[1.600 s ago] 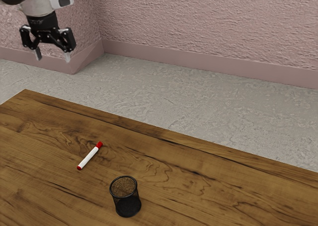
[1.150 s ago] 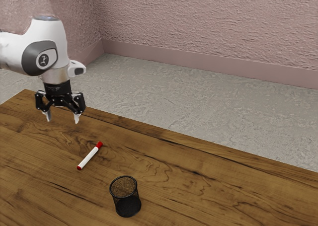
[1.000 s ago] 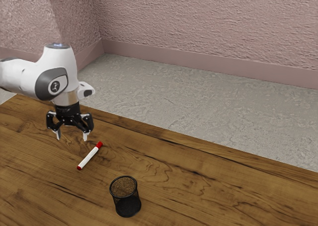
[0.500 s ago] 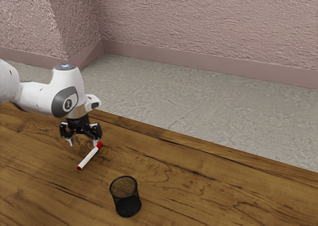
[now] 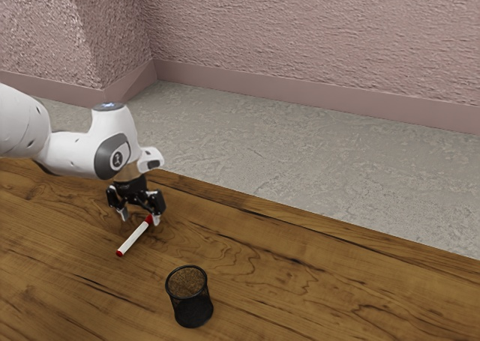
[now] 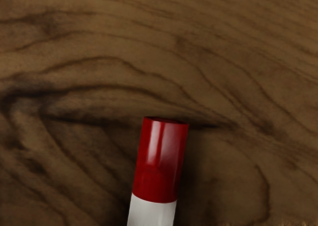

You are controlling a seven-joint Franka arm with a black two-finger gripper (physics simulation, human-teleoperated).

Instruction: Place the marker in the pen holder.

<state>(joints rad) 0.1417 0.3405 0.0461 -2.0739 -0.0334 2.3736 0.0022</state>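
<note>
My gripper (image 5: 141, 219) has come down to the marker (image 5: 133, 240) near its red cap (image 6: 161, 159), fingers spread; closing seems next; the marker lies on the desk (image 5: 300, 288), inward from the floor-side edge, apart from the upright pen holder (image 5: 189, 297); no writing is legible on either.

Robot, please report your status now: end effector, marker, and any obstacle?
End effector open, low near red cap. Marker on table, not gripped. Pen holder upright, standing apart, not in the way.
</note>
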